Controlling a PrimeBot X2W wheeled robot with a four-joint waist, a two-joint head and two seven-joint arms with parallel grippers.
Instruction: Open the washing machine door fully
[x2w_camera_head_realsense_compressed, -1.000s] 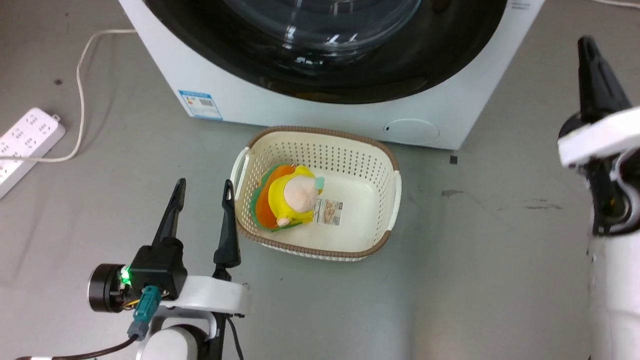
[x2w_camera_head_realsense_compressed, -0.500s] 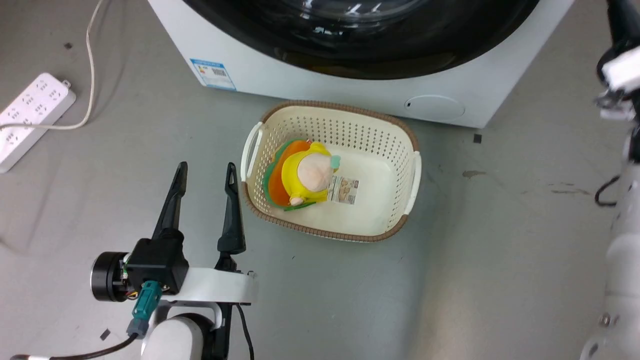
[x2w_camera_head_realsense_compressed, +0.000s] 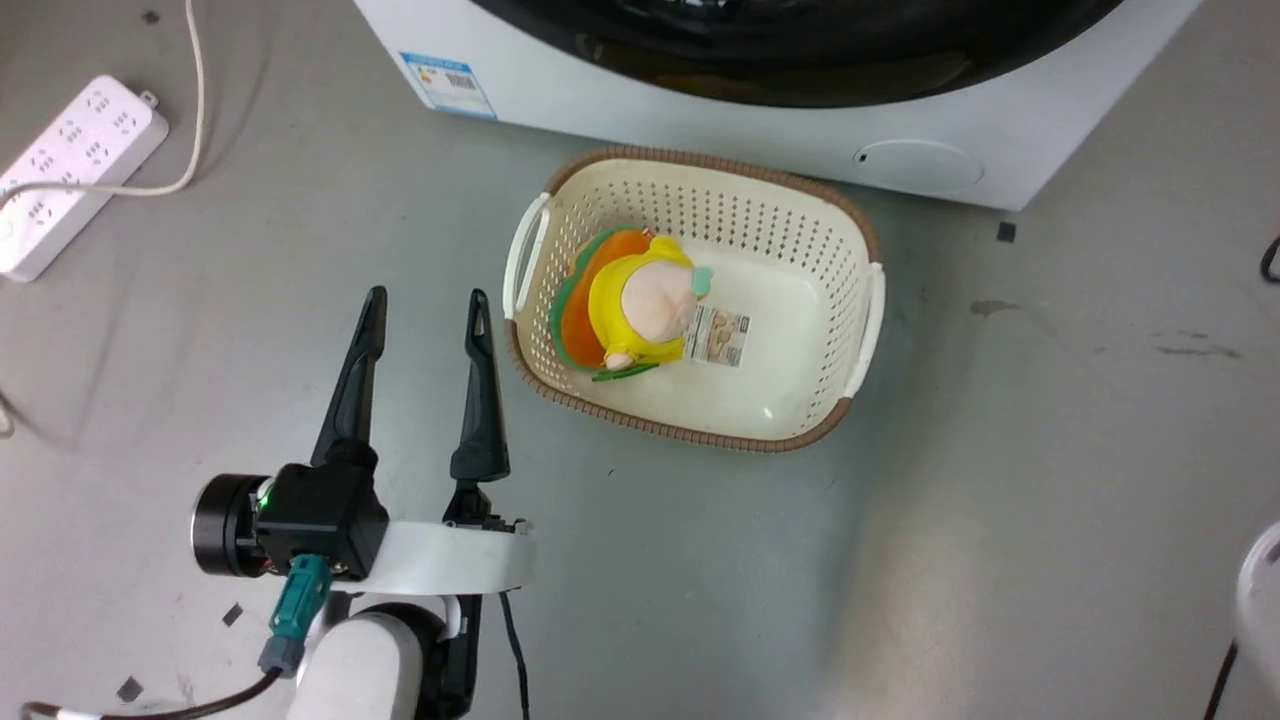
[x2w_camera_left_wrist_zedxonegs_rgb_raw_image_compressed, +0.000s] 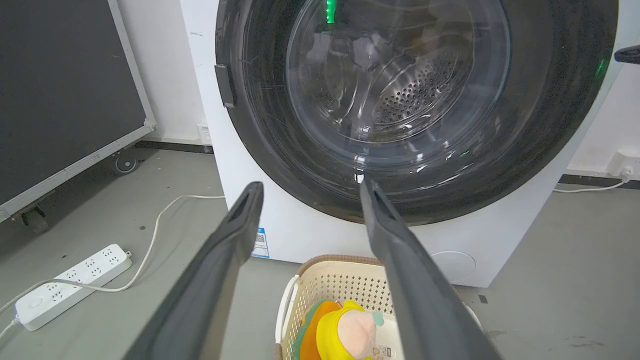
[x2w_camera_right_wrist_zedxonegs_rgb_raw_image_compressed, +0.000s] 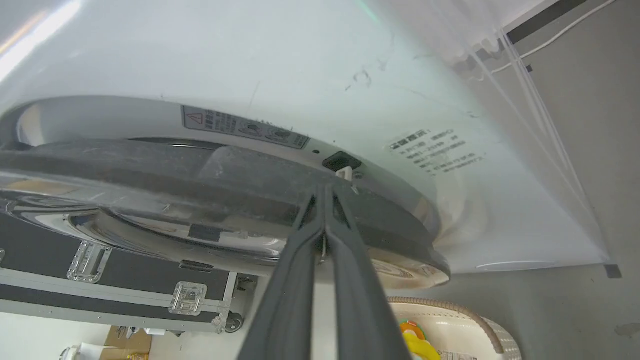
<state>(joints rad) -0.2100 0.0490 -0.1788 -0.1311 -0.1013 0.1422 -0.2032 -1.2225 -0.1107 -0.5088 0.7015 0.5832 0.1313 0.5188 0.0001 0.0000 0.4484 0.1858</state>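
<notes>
While left hand gapes wide, right hand pinched tight at washing machine door rim

Grey floor, washer, basket, pwr strip

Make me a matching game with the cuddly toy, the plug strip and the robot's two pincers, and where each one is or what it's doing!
Things:
1. plush toy
2. power strip
3. left pincer
4. right pincer

Places and states:
A. shut, tips at the edge of the washing machine door
B. lying in the laundry basket
C. open, above the floor beside the basket
D. on the floor, to the left of the washing machine

Right pairs: 1-B, 2-D, 3-C, 4-A.
</notes>
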